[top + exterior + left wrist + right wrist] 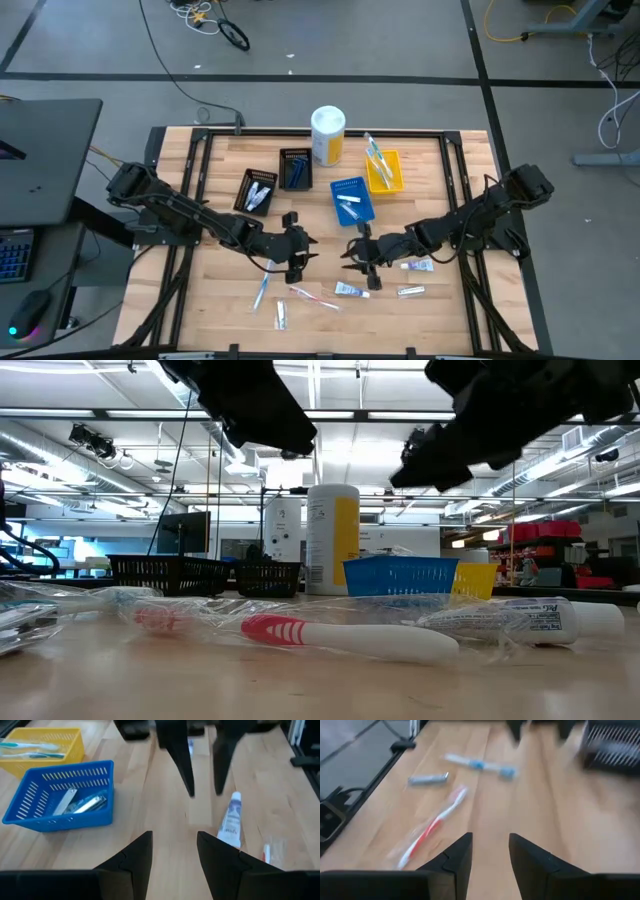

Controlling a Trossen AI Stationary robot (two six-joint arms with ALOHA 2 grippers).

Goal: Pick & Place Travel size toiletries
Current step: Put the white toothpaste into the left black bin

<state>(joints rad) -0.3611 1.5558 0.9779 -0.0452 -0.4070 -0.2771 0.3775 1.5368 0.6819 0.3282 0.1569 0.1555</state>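
**A:** What are the two grippers doing?

**B:** Both hang above the middle of the table [225, 165], facing each other. The left gripper [296, 252] has its fingers [135, 857] spread a moderate gap apart with bare wood between them. It holds nothing.

**A:** And the right one?

**B:** The right gripper [357, 255] is much the same: its fingers [457, 855] are parted a little, with nothing between them and touching nothing. From table height both grippers show as dark shapes clear above the wood.

**A:** Where are the toiletries?

**B:** Several lie loose near the front edge. A pink toothbrush [313, 297] in clear wrap lies below the left gripper, a light-blue toothbrush [262, 291] just to its left, and a small tube [281, 316] nearer the edge. Under the right gripper lies a white tube [351, 290] with blue print, with two more tubes, one [410, 291] beside it and one [418, 265] by the right arm.

**A:** Anything already sorted?

**B:** Yes. The blue basket [340, 188] holds small wrapped items [80, 804], the yellow basket [394, 175] holds toothbrushes [376, 155], one black basket [244, 196] holds pale items and the other black basket [283, 160] holds dark blue razors [296, 173]. A white-and-yellow canister [327, 134] stands behind the baskets.
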